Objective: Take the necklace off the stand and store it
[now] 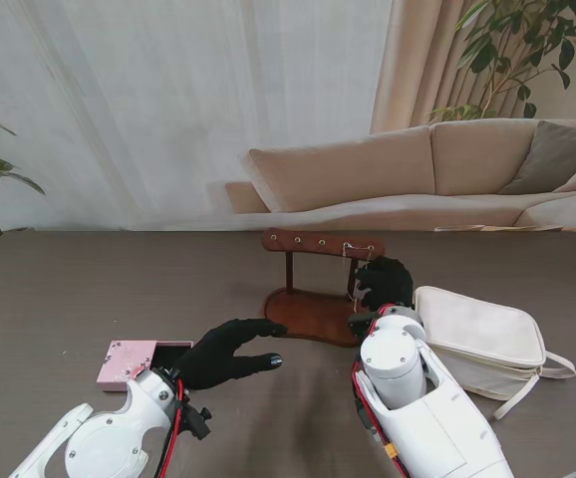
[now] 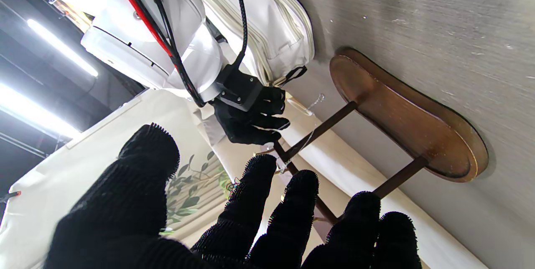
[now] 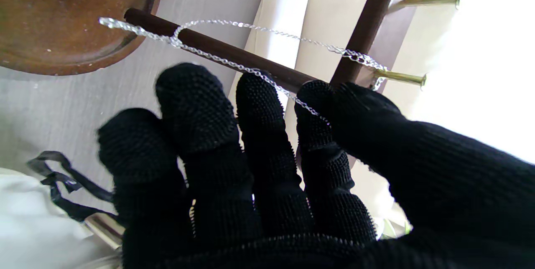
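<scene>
box: one pink box (image 1: 127, 362) lying at left on the table (image 1: 59, 299), lid open.
left hand: (image 1: 223, 353) hovering just right of the box, fingers spread, holding nothing.
stand: one wooden stand (image 1: 322, 244), top bar running left-right over an oval base.
necklace: one silver chain (image 3: 234, 63) hanging from a brass peg (image 3: 401, 77) at the bar's right end, stretching along the right post.
right hand: (image 1: 384, 282) pinching the chain between thumb and index finger.
bag: one white bag (image 1: 477, 339) lying at far right.
</scene>
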